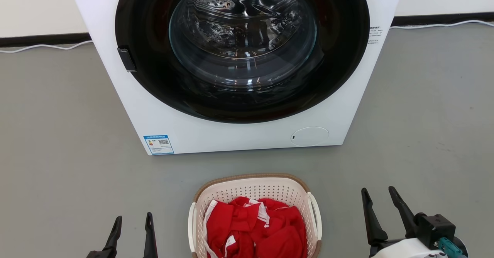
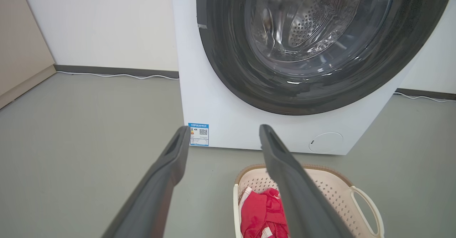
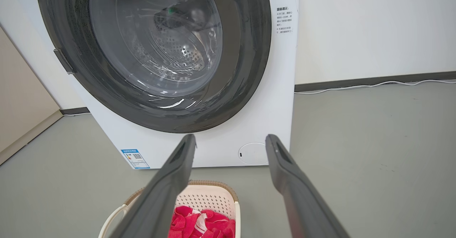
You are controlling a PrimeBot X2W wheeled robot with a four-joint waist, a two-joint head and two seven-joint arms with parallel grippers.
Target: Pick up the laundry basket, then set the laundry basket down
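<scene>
The cream, perforated laundry basket [image 1: 251,190], brown-rimmed, is filled with red cloth [image 1: 270,231]. The left gripper [image 1: 133,216] at 9 o'clock and the right gripper [image 1: 378,190] at 3 o'clock are spread wide.

The laundry basket [image 1: 251,190] sits between spread left hand [image 1: 133,216] and right hand [image 1: 378,189].

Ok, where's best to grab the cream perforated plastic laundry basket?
Likely by its white side handles: left end effector on the left handle, right end effector on the right handle, each from its own side. The basket stands upright between them, handles jutting outward.
</scene>
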